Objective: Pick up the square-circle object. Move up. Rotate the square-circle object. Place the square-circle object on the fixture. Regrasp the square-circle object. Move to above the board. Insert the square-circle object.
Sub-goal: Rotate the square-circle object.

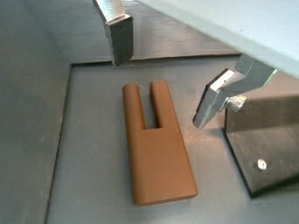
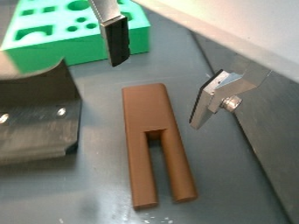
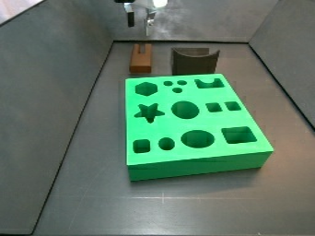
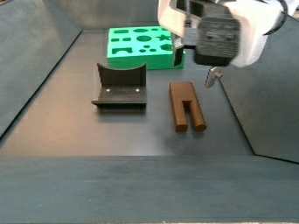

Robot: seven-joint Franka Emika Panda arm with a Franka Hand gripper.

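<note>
Grey floor — gripper [image 1: 163,74] spread above square-circle object [image 1: 156,144], fixture [image 4: 119,85] near

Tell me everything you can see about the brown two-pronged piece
The square-circle object is a brown, wood-like, elongated block, solid at one end and split by a slot into two parallel prongs at the other. It lies flat on the grey floor beside the fixture, apart from it. Nothing touches it: the hand hovers open above it, a finger on each side.
</note>
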